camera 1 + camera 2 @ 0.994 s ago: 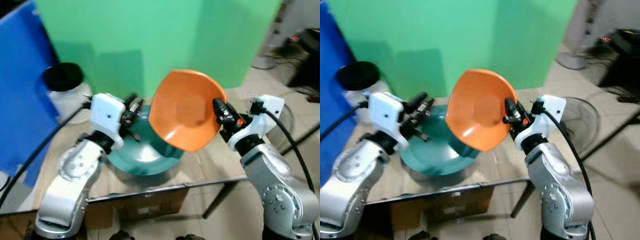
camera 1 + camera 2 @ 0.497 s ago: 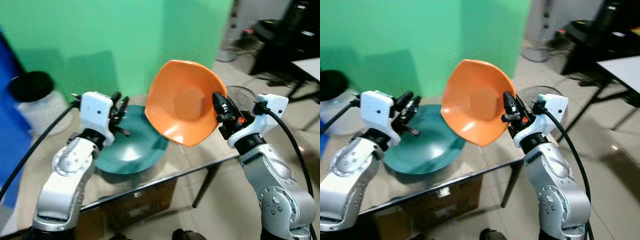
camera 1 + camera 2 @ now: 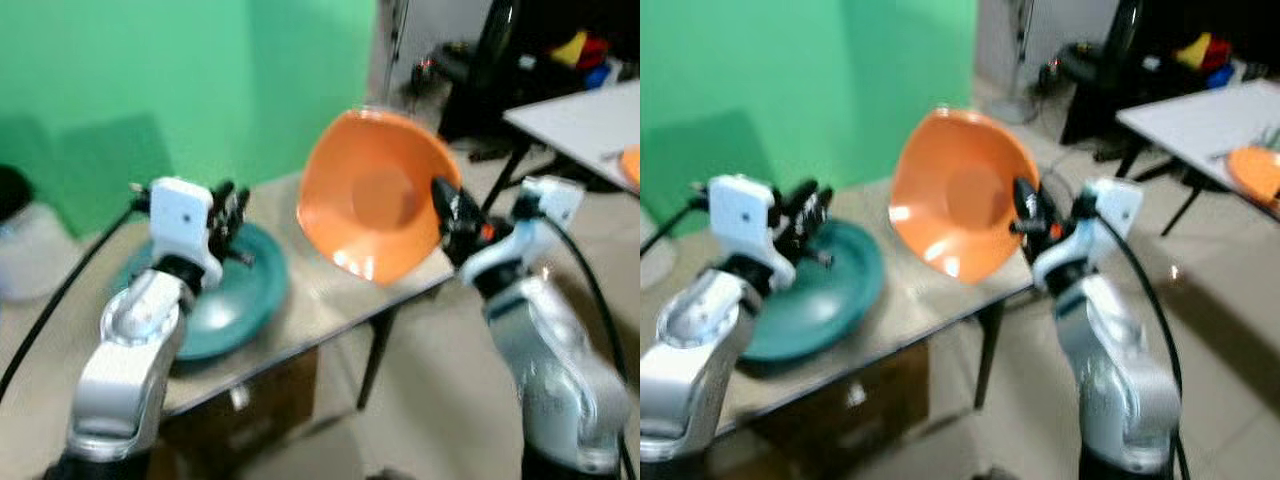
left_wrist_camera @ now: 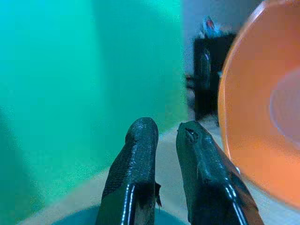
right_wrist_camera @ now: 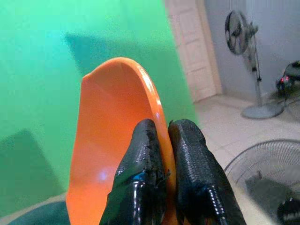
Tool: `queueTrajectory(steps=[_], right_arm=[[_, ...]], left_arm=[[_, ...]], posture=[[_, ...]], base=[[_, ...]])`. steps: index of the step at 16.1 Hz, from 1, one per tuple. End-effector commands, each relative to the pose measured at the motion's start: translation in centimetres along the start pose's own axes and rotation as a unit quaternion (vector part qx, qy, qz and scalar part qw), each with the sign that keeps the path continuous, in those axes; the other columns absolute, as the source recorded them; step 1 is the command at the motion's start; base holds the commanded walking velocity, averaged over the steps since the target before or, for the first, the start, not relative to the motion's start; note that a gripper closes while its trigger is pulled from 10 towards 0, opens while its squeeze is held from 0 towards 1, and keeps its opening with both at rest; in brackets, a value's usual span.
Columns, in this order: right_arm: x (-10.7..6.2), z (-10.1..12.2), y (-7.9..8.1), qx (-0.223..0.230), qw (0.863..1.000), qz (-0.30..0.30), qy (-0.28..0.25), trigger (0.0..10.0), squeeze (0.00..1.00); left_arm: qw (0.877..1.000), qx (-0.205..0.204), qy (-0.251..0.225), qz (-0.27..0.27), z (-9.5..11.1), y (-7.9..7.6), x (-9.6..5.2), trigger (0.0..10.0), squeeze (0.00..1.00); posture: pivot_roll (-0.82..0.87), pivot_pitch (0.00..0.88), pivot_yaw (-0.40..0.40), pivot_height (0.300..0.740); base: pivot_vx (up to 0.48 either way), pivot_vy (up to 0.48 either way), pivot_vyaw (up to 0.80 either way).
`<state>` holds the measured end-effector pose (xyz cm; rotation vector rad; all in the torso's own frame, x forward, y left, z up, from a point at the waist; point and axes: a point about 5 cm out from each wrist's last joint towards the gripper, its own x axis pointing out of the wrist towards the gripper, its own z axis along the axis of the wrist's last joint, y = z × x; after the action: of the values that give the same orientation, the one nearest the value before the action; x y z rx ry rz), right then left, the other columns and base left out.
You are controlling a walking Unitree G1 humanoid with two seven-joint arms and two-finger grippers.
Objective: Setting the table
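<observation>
- Right gripper (image 3: 443, 200) pinches the rim of the orange bowl (image 3: 370, 195), held tilted in the air above the table's (image 3: 310, 300) edge.
- Left gripper (image 4: 161, 133), fingers pressed nearly together, hovers over the teal plate (image 3: 225, 300) at the bowl's 8 o'clock.

Both eye views motion-blurred. Teal plate (image 3: 235, 300) partly hidden behind left arm (image 3: 140, 330); orange item (image 3: 1258, 170) cut off at right edge.

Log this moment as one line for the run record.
right gripper: shut on orange bowl rim, held up tilted | left gripper: empty, fingers nearly together, above teal plate | white table: at right
</observation>
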<state>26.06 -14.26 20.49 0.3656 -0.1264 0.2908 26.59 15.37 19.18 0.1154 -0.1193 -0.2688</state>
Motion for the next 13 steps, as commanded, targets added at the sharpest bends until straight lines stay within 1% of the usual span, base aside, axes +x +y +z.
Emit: queueTrajectory(steps=[1, 3, 5, 6, 8, 9, 10, 13], right_arm=[[-0.1, 0.6, 0.0, 0.0, 1.0, -0.002, -0.019, 10.0, 0.0], [-0.2, 0.8, 0.0, 0.001, 1.0, -0.004, -0.023, 10.0, 0.0], [-0.2, 1.1, -0.4, -0.003, 0.999, -0.021, -0.032, 10.0, 0.0], [-0.3, 1.2, -0.7, -0.012, 0.999, -0.033, -0.037, 10.0, 0.0], [-0.4, 1.4, -1.1, -0.026, 0.998, -0.049, -0.043, 10.0, 0.0], [-0.6, 1.7, -1.6, -0.036, 0.995, -0.072, -0.052, 10.0, 0.0], [-0.7, 1.9, -1.9, -0.039, 0.994, -0.082, -0.057, 10.0, 0.0], [-0.9, 2.2, -2.4, -0.051, 0.991, -0.102, -0.063, 10.0, 0.0]], left_arm=[[1.0, 0.004, -0.006, -0.007, 0.4, -0.3, 0.3, 10.0, 0.0], [1.0, 0.004, -0.009, -0.012, 0.4, -0.4, 0.4, 10.0, 0.0], [1.0, 0.005, -0.011, -0.015, 0.5, -0.5, 0.4, 10.0, 0.0], [1.0, -0.001, -0.006, -0.02, 0.4, -0.7, 0.3, 10.0, 0.0], [1.0, -0.005, 0.002, -0.013, 0.2, -0.9, 0.2, 10.0, 0.0], [1.0, -0.003, 0.008, -0.002, 0.0, -0.8, 0.2, 10.0, 0.0], [1.0, 0.006, 0.013, -0.002, -0.1, -0.8, 0.2, 10.0, 0.0], [1.0, 0.01, 0.009, -0.003, -0.1, -1.0, 0.1, 10.0, 0.0]], posture=[[0.14, 0.0, 0.004, 0.74], [0.14, 0.0, 0.005, 0.74], [0.14, 0.0, 0.007, 0.74], [0.14, 0.0, 0.009, 0.74], [0.14, 0.0, 0.008, 0.74], [0.14, 0.0, 0.008, 0.74], [0.14, 0.0, 0.001, 0.74], [0.13, 0.0, 0.001, 0.74]], base=[[0.0, 0.0, -0.72], [0.0, 0.0, -0.72], [0.0, 0.0, -0.72], [0.0, 0.0, -0.72], [0.0, 0.0, -0.72], [0.0, 0.0, -0.72], [0.0, 0.0, -0.72], [0.0, 0.0, -0.72]])
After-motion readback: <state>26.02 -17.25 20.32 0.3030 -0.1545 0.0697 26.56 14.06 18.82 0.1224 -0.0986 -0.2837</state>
